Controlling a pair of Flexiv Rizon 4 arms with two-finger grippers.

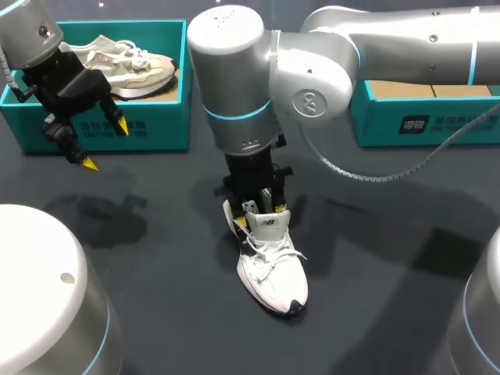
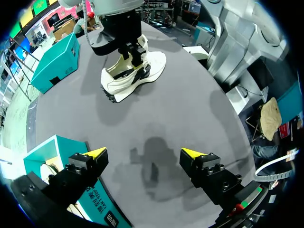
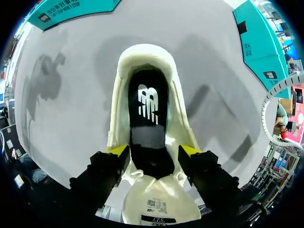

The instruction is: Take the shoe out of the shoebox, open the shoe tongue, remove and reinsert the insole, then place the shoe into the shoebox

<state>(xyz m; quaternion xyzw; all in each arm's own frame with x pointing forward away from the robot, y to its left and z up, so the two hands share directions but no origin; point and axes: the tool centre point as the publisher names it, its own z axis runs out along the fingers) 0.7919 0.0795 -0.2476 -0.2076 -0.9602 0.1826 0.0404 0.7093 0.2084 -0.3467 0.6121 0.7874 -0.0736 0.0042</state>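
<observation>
Under right gripper (image 3: 154, 151), shoe (image 1: 273, 269) heel hidden; insole (image 3: 148, 104) partly visible inside.

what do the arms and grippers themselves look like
Both are glossy silver-grey rounded tubes. The right arm has a light blue ring, a round emblem on its joint cap and a ribbed grey cable. The left arm looks alike. The left gripper and right gripper are blocky black with bright yellow wedge tips.
</observation>
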